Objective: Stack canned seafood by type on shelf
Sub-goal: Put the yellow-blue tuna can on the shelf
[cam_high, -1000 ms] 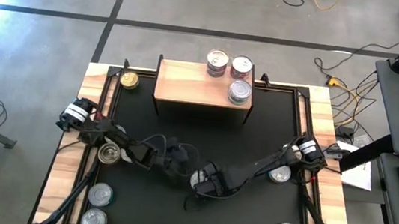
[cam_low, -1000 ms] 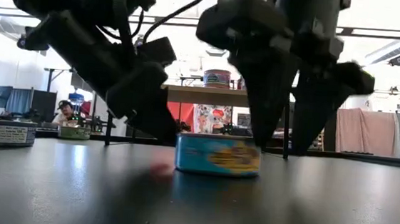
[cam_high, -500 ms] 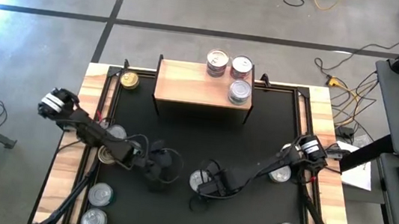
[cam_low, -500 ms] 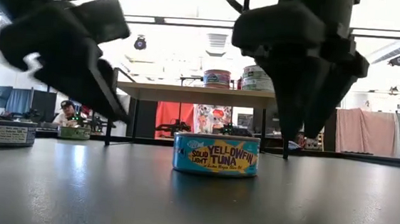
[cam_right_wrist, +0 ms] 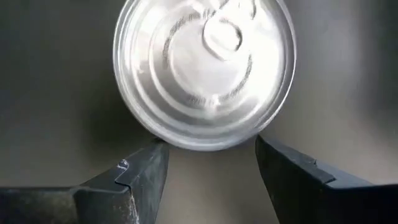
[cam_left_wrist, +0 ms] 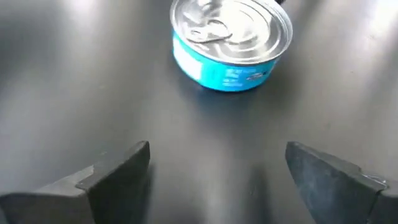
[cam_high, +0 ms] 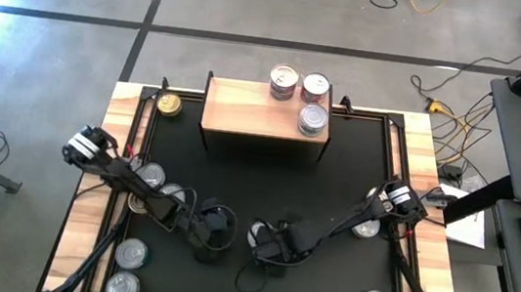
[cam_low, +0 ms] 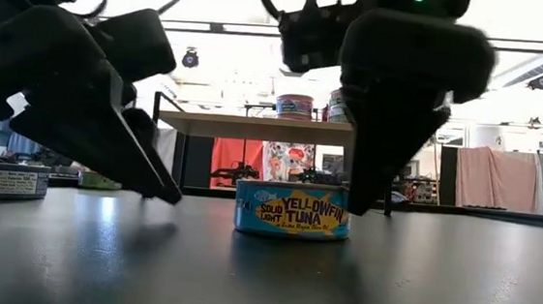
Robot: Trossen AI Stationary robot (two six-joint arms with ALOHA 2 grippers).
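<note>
I count three tins on the shelf at the high view's upper middle, all toward its right end, one gold tin on the mat just left of it, and about seven more cans low on the black mat. My arms hide parts of several. My left gripper hangs with fingers spread wide, empty, beside the blue tuna can at centre. My right gripper hovers half-spread over its silver lid, holding nothing.
</note>
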